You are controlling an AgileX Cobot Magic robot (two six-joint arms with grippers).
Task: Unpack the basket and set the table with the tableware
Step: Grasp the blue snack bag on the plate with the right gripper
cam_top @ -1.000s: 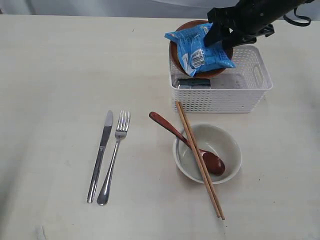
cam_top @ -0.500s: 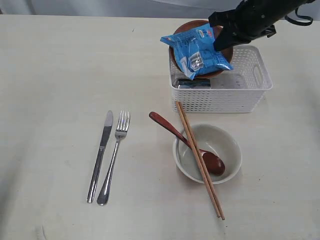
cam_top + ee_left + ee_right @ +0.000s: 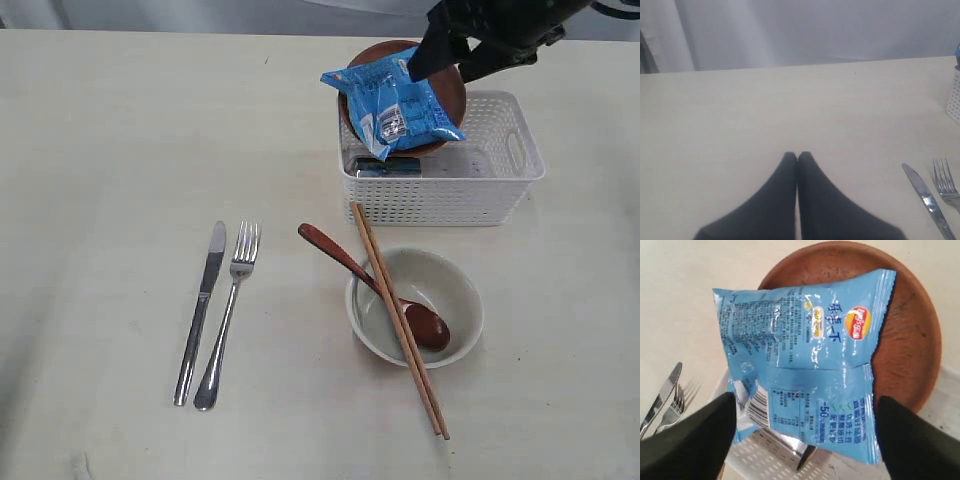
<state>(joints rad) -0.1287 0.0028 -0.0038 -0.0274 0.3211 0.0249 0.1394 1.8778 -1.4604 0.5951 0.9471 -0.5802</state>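
Right tool point(image 3: 805, 402), jaws spread and empty, hovers over the snack packet point(image 3: 805, 340) lying on the plate point(image 3: 910, 340) in the far-right basket point(image 3: 440, 195); left tool point(image 3: 797, 157) clenched; next, likely grasp the packet.

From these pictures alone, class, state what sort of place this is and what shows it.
Likely a dining table staged in a test room: knife and fork side by side, bowl with spoon and chopsticks, robot arm over the basket.
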